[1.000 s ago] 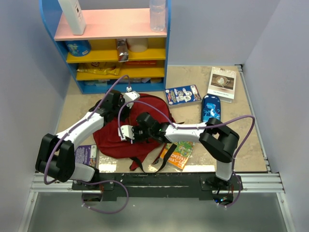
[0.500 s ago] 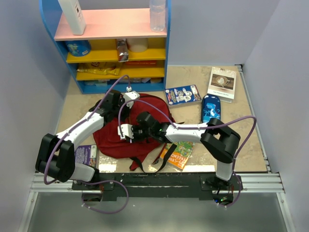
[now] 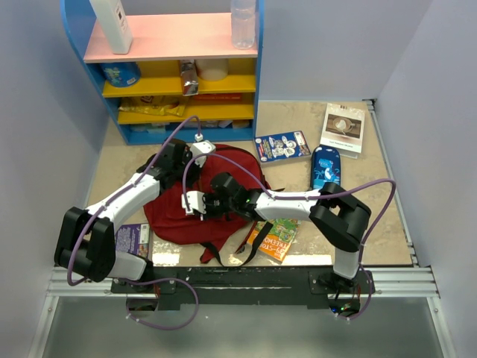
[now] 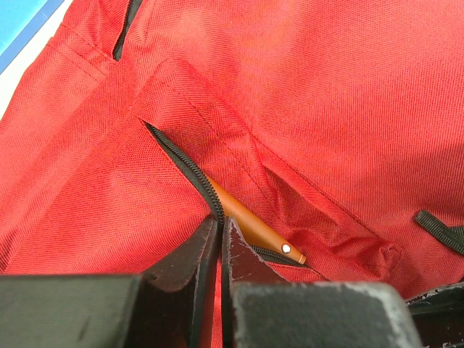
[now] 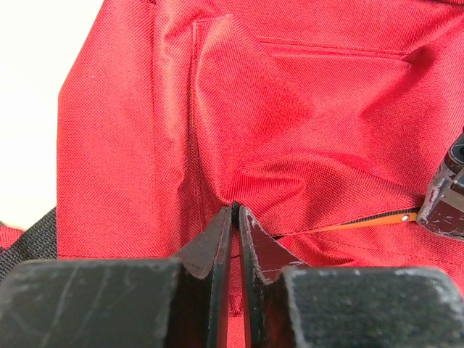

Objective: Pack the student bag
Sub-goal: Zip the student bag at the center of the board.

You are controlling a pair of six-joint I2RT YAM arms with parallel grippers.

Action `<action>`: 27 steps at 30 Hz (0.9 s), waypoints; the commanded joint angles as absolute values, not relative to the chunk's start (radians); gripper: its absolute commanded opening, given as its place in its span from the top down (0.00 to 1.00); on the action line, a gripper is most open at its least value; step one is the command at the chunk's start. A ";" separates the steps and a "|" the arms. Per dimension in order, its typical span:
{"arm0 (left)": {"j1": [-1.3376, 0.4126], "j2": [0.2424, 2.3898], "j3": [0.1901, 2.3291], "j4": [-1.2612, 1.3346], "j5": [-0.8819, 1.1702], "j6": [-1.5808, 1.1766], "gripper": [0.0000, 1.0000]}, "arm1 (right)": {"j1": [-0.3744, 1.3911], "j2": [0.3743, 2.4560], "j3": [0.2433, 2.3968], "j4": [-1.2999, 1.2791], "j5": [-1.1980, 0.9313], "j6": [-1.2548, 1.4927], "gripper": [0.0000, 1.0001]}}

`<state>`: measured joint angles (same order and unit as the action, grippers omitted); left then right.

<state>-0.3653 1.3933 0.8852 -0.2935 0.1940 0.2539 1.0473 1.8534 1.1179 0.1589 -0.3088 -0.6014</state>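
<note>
Count for you: one student bag (image 3: 170, 218) on the desk (image 3: 298, 119). Four books: blue book (image 3: 282, 146), pale book (image 3: 343, 128), green-and-orange book (image 3: 274, 239), purple book (image 3: 133, 240). One blue pencil case (image 3: 326, 166). One shelf unit (image 3: 179, 37) carrying two bottles (white bottle (image 3: 110, 22), clear bottle (image 3: 243, 22)), one blue tub (image 3: 121, 74), one white roll (image 3: 214, 69), one yellow packet (image 3: 149, 108). One small item (image 3: 188, 77) beside the roll, too small to name. On the bag, one tan zipper pull (image 4: 254, 226).

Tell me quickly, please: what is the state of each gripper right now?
Left gripper: closed on the black zipper edge of the student bag.
Right gripper: closed on a fold of the student bag's fabric.
</note>
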 commanded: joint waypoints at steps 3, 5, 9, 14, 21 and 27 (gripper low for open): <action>-0.364 1.362 0.874 -0.268 0.212 0.264 0.91 | 1.043 1.786 1.140 0.190 -0.360 -0.592 0.90; -0.364 1.362 0.876 -0.270 0.215 0.262 0.91 | 1.040 1.779 1.131 0.190 -0.368 -0.591 0.90; -0.364 1.362 0.873 -0.270 0.215 0.262 0.91 | 1.035 1.761 1.117 0.201 -0.376 -0.571 0.88; -0.364 1.362 0.876 -0.272 0.219 0.261 0.91 | 1.026 1.761 1.108 0.227 -0.388 -0.545 0.82; -0.364 1.358 0.874 -0.275 0.215 0.264 0.91 | 1.016 1.776 1.111 0.218 -0.396 -0.543 0.91; -0.364 1.359 0.868 -0.268 0.221 0.264 0.91 | 1.009 1.750 1.052 0.225 -0.411 -0.546 0.68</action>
